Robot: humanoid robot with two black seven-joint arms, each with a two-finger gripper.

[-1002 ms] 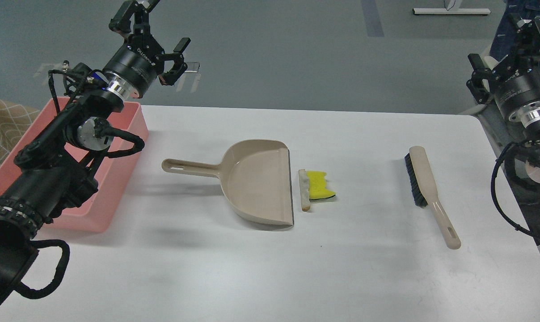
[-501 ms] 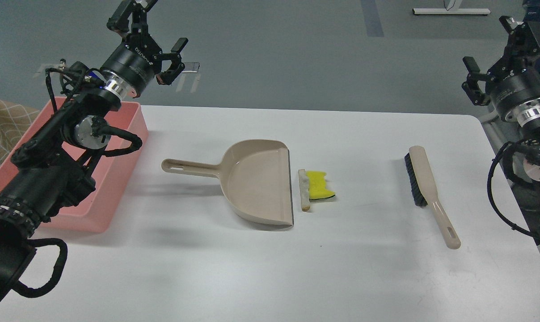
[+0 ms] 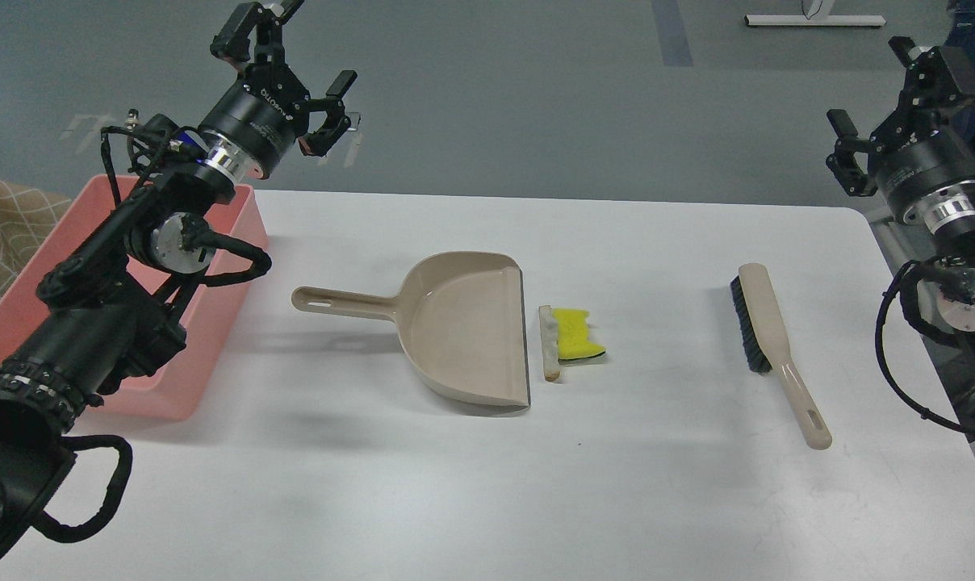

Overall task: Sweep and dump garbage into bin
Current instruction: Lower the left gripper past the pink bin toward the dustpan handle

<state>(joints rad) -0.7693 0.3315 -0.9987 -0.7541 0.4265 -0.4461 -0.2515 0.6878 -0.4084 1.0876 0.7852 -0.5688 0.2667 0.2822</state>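
The garbage lies mid-table: a yellow sponge (image 3: 577, 334) with a dark underside, touching a thin whitish bread-like slice (image 3: 549, 343) that lies next to the mouth of the beige dustpan (image 3: 463, 327). The beige black-bristled brush (image 3: 770, 343) lies to the right. The pink bin (image 3: 177, 387) stands at the table's left edge, partly hidden by my left arm. My left gripper (image 3: 290, 56) is open and empty, raised above the bin's far corner. My right gripper (image 3: 879, 101) is open and empty, raised beyond the table's far right corner.
The white table (image 3: 487, 484) ends at the right near my right arm. A patterned tan cloth (image 3: 3, 234) lies left of the bin. A grey floor shows beyond the far edge.
My left gripper has moved a little right. My right gripper has moved down and slightly left. The objects on the table have not moved.
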